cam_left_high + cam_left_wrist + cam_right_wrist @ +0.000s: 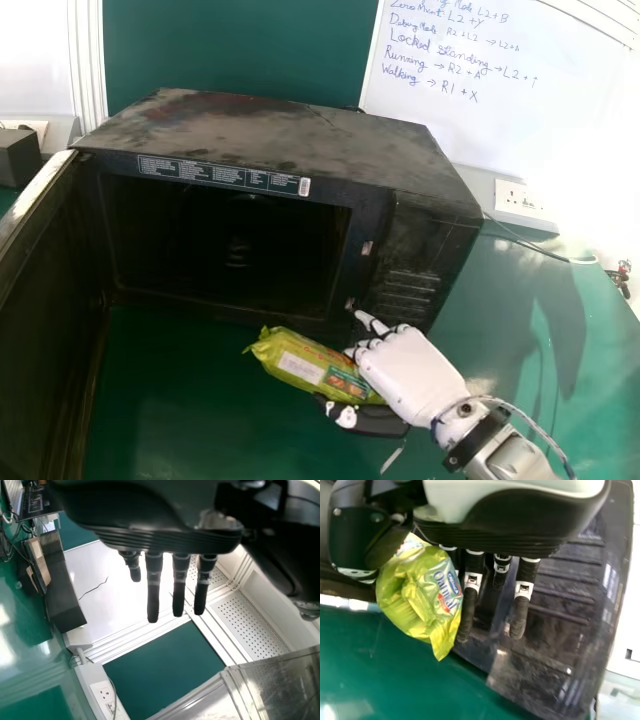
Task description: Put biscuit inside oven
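My right hand (pixel 415 375) is in front of the oven's right part, with the green biscuit packet (pixel 310 365) held between its thumb and fingers. The packet points left, just in front of the opening of the black oven (pixel 300 135), whose door (pixel 45 300) stands open at the left. In the right wrist view the packet (pixel 427 595) lies between the thumb and the fingers of my right hand (pixel 467 602), close to the oven's control side (pixel 545 645). My left hand (pixel 152 587) has straight fingers in the left wrist view.
The oven stands on a green table (pixel 530 330). Behind it are a whiteboard (pixel 480 120) and a wall socket (pixel 518 198) with a cable. A dark box (pixel 18 157) sits at the far left. In the left wrist view there is a socket strip (pixel 102 690).
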